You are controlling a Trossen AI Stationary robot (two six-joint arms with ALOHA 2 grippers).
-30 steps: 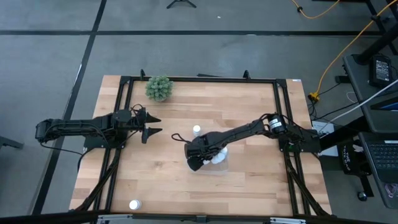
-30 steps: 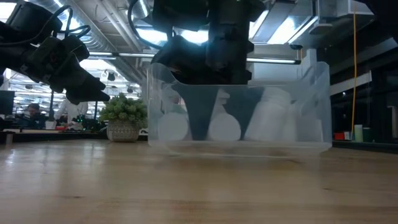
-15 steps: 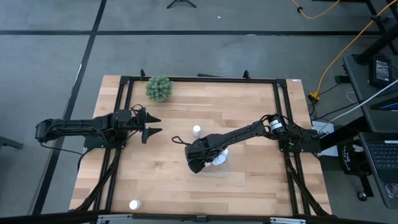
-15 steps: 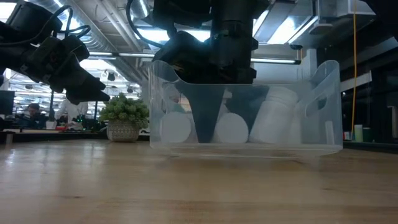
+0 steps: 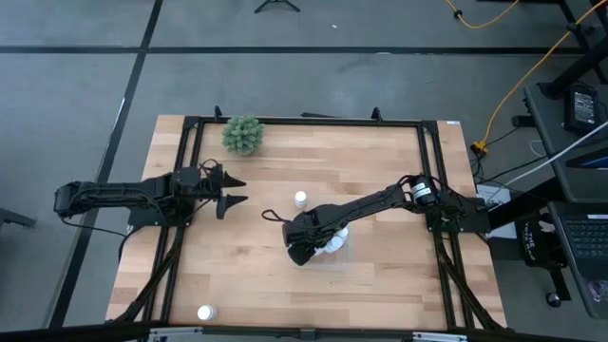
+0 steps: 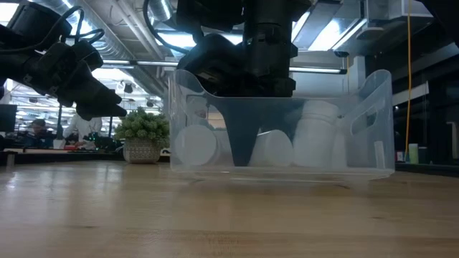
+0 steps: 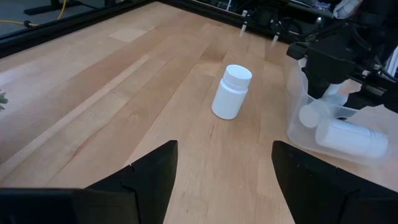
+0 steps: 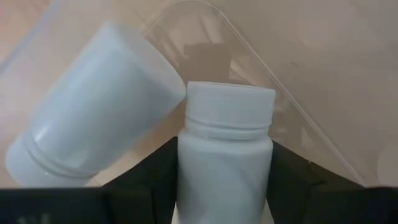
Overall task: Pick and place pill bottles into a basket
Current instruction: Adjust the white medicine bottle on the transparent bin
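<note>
The high view looks straight down on the whole table point(image 5: 380, 171). The low view sits at tabletop level, close before the clear basket point(image 6: 373, 107) (also seen overhead). The left wrist view looks forward, the right one down into that basket.

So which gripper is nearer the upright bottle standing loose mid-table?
Right. The right gripper is down in the basket just beside that upright bottle; the left gripper hovers farther off.
</note>
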